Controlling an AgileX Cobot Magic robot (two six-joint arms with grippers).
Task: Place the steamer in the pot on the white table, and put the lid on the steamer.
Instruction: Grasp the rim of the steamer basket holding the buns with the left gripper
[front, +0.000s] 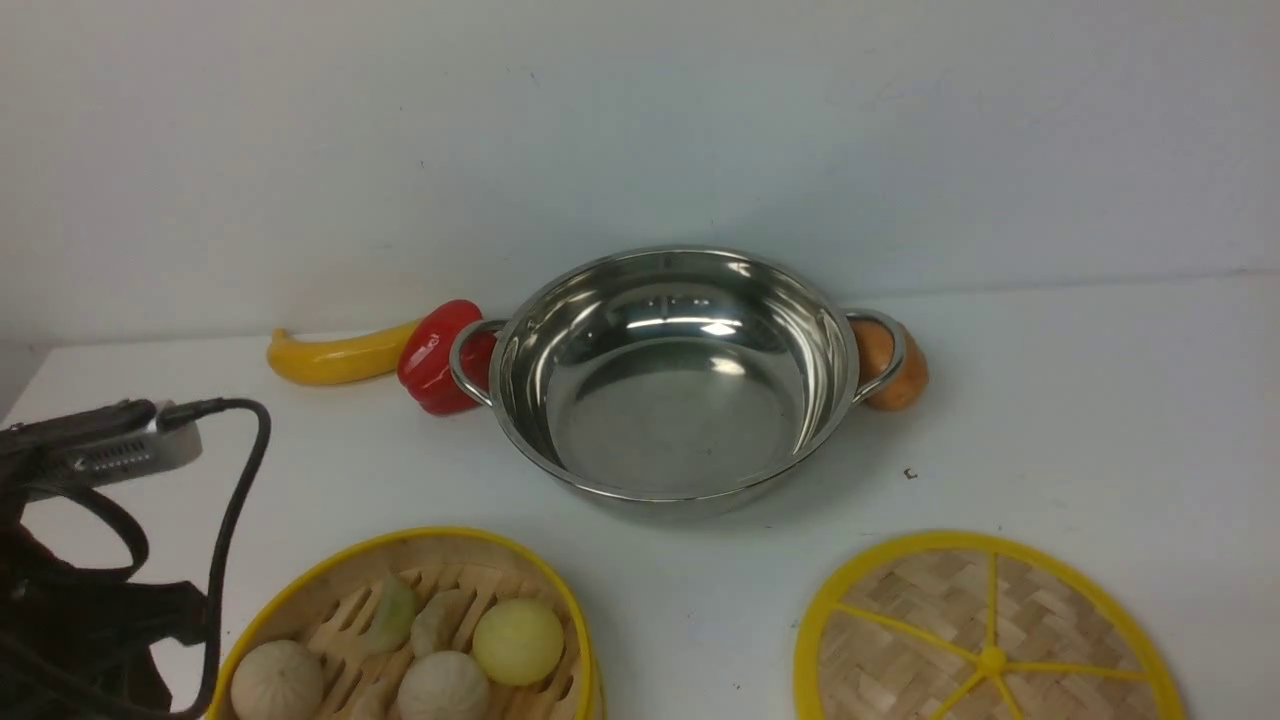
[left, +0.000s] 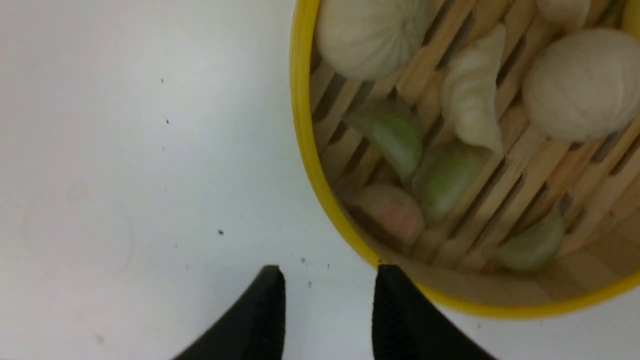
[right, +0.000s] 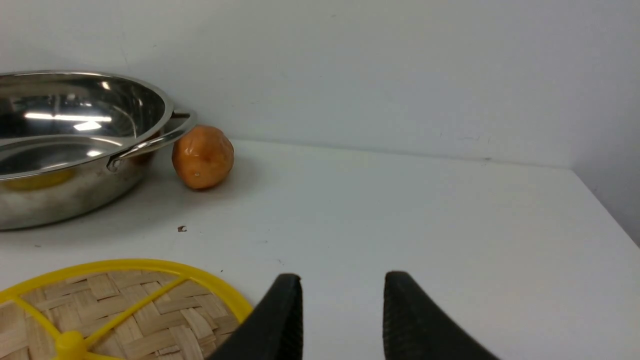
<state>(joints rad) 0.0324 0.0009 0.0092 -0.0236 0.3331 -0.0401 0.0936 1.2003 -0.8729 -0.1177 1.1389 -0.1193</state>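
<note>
The shiny steel pot (front: 676, 430) stands empty at the middle back of the white table (front: 1050, 420). At the front left sits the steamer (front: 440, 533), with buns and dumplings on its slatted floor. The woven lid (front: 985, 640) lies flat at the front right. In the left wrist view my left gripper (left: 327, 285) is open over bare table just outside the steamer's yellow rim (left: 302, 150), one finger at the rim. Beside the lid (right: 115, 310), my right gripper (right: 344, 290) is open with nothing between its fingers. The pot (right: 75, 145) stands beyond the lid.
A yellow toy banana (front: 335, 358) and a red pepper (front: 437, 355) lie by the pot's left handle. An orange ball (front: 895, 365) sits behind the right handle. A wall backs the table. My left arm's wrist and cable (front: 100, 455) show at the left edge.
</note>
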